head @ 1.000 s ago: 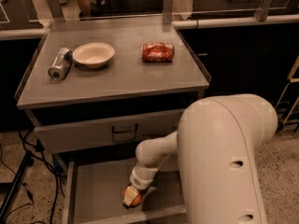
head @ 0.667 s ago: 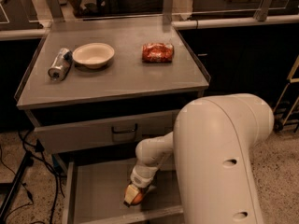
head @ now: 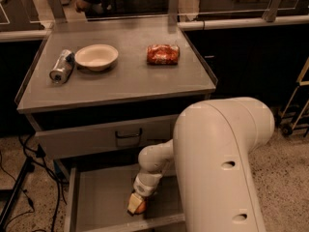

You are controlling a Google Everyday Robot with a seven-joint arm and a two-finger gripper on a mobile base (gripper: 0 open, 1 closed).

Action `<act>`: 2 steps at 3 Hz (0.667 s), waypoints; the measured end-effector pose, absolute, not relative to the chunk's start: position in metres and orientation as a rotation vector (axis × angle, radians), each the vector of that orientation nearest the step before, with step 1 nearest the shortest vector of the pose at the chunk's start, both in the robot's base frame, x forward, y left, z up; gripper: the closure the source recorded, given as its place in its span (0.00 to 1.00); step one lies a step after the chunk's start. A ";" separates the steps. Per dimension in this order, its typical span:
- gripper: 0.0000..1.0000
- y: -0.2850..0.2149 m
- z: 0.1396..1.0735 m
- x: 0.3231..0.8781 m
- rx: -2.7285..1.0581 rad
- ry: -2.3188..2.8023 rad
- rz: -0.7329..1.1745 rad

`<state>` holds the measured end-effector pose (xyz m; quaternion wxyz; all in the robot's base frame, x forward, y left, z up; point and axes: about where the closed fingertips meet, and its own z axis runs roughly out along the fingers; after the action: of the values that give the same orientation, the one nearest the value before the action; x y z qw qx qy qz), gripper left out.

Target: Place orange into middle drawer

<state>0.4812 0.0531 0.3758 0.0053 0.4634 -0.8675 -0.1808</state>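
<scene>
Grey middle drawer (head: 99,199), jaws clasping orange (head: 140,207) inside, bowl (head: 96,57), bag (head: 163,54) above

Matt, smooth grey metal on the surface (head: 120,88), on the drawer front (head: 96,137) below it and on the bare floor of the middle drawer (head: 104,202). Smooth, glossy off-white plastic shell on the arm (head: 222,158). Pale yellowish claw (head: 136,204) low inside the middle drawer, against the smooth-skinned orange (head: 140,207). Crinkly, shiny wrapping on the snack bag (head: 163,54); matt white on the bowl (head: 96,57); silvery sheen on the can (head: 61,66).
</scene>
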 end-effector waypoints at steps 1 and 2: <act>0.85 0.053 0.376 0.481 1.451 -2.716 -0.566; 0.66 0.053 0.376 0.481 1.451 -2.716 -0.566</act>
<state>0.4812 0.0531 0.3757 0.0053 0.4634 -0.8675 -0.1808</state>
